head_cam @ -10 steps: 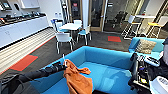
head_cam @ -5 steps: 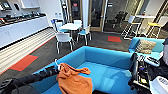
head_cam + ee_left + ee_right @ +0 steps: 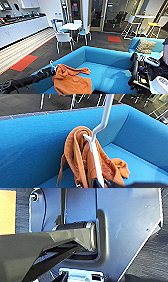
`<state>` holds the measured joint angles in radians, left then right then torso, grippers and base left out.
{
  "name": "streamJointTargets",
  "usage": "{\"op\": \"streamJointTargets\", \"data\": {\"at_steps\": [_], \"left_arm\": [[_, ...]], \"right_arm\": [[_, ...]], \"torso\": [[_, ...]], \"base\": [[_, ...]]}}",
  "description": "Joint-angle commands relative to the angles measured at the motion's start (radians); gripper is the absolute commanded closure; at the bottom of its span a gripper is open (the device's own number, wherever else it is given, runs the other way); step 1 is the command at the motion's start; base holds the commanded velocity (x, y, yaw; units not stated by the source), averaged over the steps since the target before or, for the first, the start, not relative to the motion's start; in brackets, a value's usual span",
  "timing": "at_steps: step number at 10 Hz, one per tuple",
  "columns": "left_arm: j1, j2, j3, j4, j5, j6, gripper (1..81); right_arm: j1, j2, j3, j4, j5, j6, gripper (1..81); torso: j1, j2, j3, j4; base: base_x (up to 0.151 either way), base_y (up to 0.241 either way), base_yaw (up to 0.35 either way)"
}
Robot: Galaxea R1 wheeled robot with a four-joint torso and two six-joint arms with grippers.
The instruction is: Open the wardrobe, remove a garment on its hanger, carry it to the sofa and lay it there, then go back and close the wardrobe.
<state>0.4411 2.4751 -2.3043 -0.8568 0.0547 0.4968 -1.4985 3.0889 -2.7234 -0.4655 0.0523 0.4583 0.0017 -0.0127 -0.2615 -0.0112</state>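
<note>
While garment (image 3: 71, 81) drapes sofa (image 3: 110, 58), left tool (image 3: 51, 70) grips hanger (image 3: 96, 152).

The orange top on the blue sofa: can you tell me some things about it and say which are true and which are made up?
1. The orange top lies on the turquoise sofa. True.
2. A white hanger is with the top. True.
3. The top hangs inside a wardrobe. False: it is on the sofa seat.
4. The left gripper is beside the top. True.
5. The sofa is red. False: it is turquoise blue.
</note>
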Motion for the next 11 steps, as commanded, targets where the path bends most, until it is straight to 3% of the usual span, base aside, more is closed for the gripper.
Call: {"op": "streamJointTargets", "data": {"at_steps": [1, 4, 5, 8, 11], "left_arm": [[-0.179, -0.024, -0.052, 0.024, -0.004, 0.011, 81.1], [-0.150, -0.004, -0.055, 0.032, 0.007, 0.014, 81.1], [-0.141, 0.004, -0.055, 0.044, 0.004, 0.012, 1.0], [-0.115, 0.001, -0.054, 0.042, 0.007, 0.012, 1.0], [0.021, 0.059, -0.038, 0.097, 0.060, 0.016, 1.0]], "right_arm": [[0.011, 0.016, 0.008, -0.008, -0.054, -0.006, 1.0], [0.013, 0.016, 0.008, -0.008, -0.055, -0.006, 1.0], [0.013, 0.016, 0.008, -0.008, -0.055, -0.006, 1.0], [0.013, 0.016, 0.008, -0.008, -0.055, -0.006, 1.0], [0.014, 0.016, 0.008, -0.008, -0.055, -0.006, 1.0]], "torso": [[0.000, 0.000, 0.000, 0.000], [0.000, 0.000, 0.000, 0.000], [0.000, 0.000, 0.000, 0.000], [0.000, 0.000, 0.000, 0.000], [0.000, 0.000, 0.000, 0.000]], "base": [[0.000, 0.000, 0.000], [0.000, 0.000, 0.000], [0.000, 0.000, 0.000], [0.000, 0.000, 0.000], [0.000, 0.000, 0.000]]}}
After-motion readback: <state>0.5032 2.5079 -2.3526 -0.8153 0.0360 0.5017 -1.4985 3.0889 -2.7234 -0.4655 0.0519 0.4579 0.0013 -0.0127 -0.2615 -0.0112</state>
